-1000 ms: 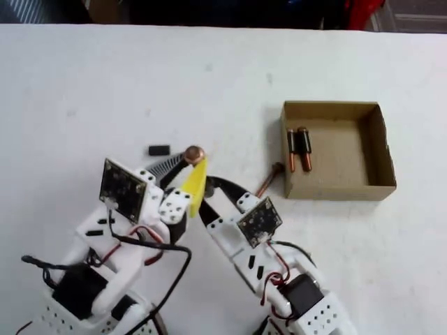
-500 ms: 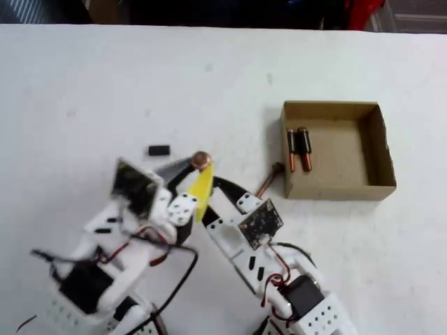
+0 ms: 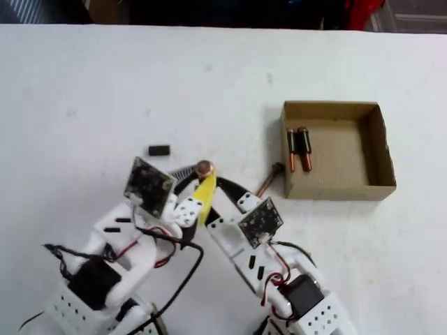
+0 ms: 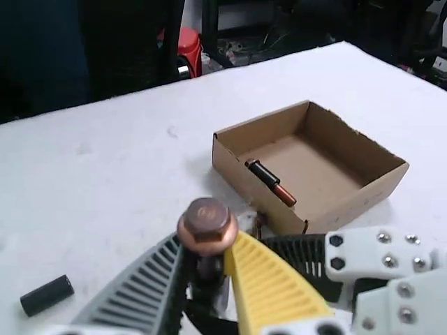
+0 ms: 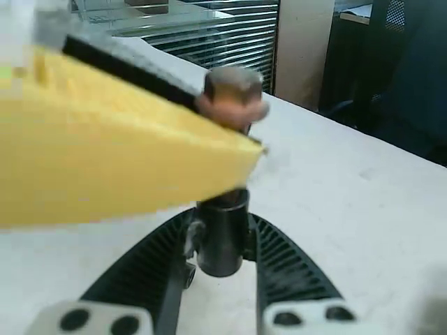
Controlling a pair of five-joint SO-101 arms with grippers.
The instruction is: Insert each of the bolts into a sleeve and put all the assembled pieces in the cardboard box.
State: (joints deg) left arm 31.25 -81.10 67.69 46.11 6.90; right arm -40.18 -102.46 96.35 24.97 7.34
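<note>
High cam's fixed off my arms, looking pretty much straight down on the bench (image 3: 105, 84) from far enough up to fit both arms and the cardboard box (image 3: 335, 187). Left wrist cam rides right behind my left hand (image 4: 209, 255), facing out over the bench to that same box. Right wrist cam sits low and super close behind my right hand (image 5: 222, 222), sleeve (image 5: 222, 251) right at the lens. All three share the bolt (image 3: 204, 167).
</note>
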